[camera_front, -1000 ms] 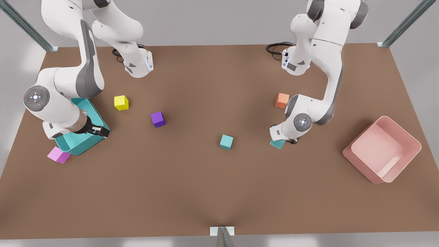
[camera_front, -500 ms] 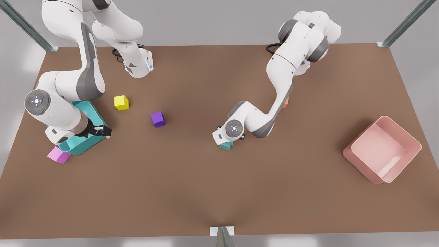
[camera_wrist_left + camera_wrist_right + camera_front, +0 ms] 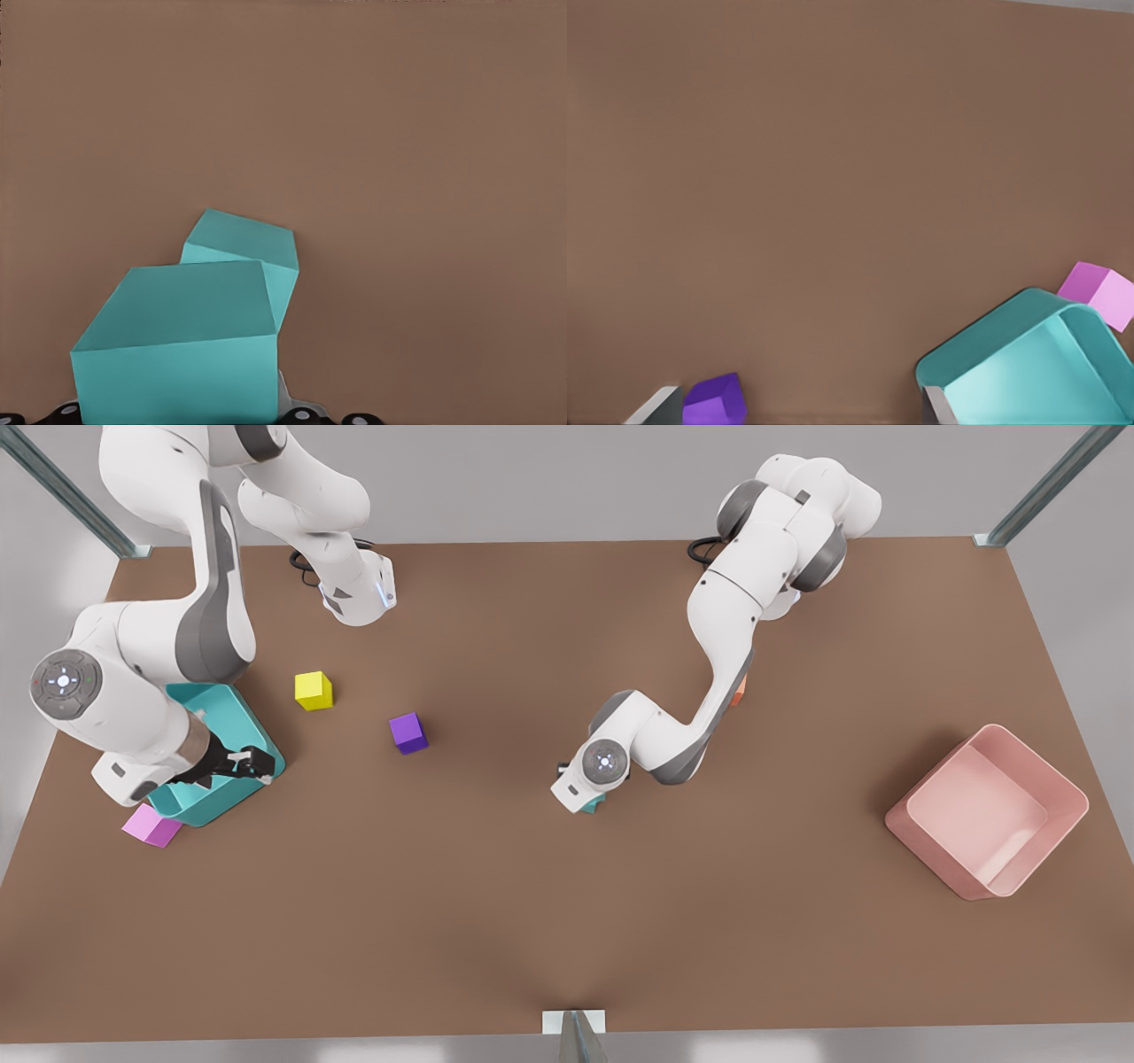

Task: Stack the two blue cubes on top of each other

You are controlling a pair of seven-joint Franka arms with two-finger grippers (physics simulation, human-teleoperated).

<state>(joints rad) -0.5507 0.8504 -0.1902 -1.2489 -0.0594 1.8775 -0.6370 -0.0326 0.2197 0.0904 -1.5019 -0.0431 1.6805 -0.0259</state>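
Left fingers look clenched on the upper blue cube. That is my reading from the left wrist view, where the cube sits right at them. The left gripper hangs mid-counter. The lower blue cube lies just beyond, on the counter, not yet fully under the upper one; you probably need to align before release.

Right gripper waits over the teal bin, fingers spread, holding nothing.

No labels or writing are readable.

Left gripper carried held blue cube over second blue cube
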